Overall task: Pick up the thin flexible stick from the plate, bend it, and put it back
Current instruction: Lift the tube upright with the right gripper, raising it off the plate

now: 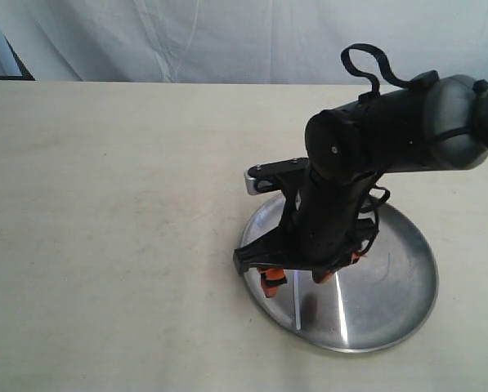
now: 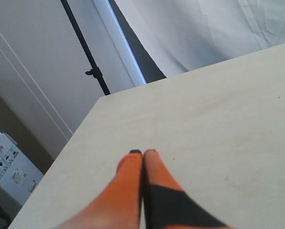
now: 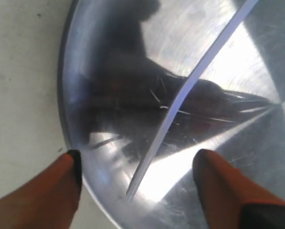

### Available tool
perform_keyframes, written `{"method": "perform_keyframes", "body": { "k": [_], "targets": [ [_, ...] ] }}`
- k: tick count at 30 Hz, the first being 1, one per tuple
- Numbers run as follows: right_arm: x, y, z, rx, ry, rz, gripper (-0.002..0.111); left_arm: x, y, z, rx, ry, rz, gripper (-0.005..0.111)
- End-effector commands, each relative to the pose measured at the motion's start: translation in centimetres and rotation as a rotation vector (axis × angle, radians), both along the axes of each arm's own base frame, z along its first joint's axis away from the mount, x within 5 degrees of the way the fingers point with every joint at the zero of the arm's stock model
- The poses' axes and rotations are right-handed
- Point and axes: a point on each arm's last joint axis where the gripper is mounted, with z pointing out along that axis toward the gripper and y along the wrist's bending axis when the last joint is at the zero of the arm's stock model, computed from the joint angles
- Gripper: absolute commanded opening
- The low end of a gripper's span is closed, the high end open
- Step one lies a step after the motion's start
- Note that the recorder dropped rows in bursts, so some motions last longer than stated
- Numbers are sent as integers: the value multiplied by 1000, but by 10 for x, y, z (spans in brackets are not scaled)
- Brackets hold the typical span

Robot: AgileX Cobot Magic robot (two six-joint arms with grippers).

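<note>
The shiny silver plate [image 1: 395, 278] lies on the table at the right front. On its left half rests the thin pale stick [image 1: 297, 309], a narrow whitish line beside a bright glare streak. My right gripper [image 1: 297, 280] hangs low over the plate, open, its orange fingers on either side of the stick. In the right wrist view the stick [image 3: 180, 95] runs gently curved across the plate [image 3: 257, 143], and its near end lies between the tips of the open right gripper [image 3: 137, 162] without touching them. My left gripper [image 2: 143, 152] is shut on nothing, above bare table and away from the plate.
The beige table [image 1: 105, 204] stretches left of the plate, with a white cloth backdrop [image 1: 227, 33] behind it. The left wrist view shows the table's edge [image 2: 80, 129], a black stand pole [image 2: 87, 52] and a cardboard box [image 2: 11, 167] on the floor beyond.
</note>
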Motion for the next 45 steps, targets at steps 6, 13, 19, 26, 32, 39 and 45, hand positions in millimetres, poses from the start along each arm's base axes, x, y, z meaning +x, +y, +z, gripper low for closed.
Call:
{"method": "perform_keyframes", "body": {
  "k": [6,13,19,26,32,39,45],
  "targets": [
    [-3,0,-34,-46,140,-46,50,0,0,2,-3,-14,-2,0],
    [-7,-3,-52,-105,215,-27,34,0,0,2,-2,-15,-3,0],
    [-7,-6,-53,-137,214,10,0,0,0,2,-2,-15,-3,0],
    [-6,-7,-35,-117,155,46,0,0,0,2,-2,-15,-3,0],
    [-5,-12,8,-92,9,87,-1,0,0,2,-2,-15,-3,0],
    [-11,-19,46,-71,-103,108,-1,0,0,2,-2,-15,-3,0],
    [-23,-29,80,-69,-171,152,-1,0,0,2,-2,-15,-3,0]
  ]
}}
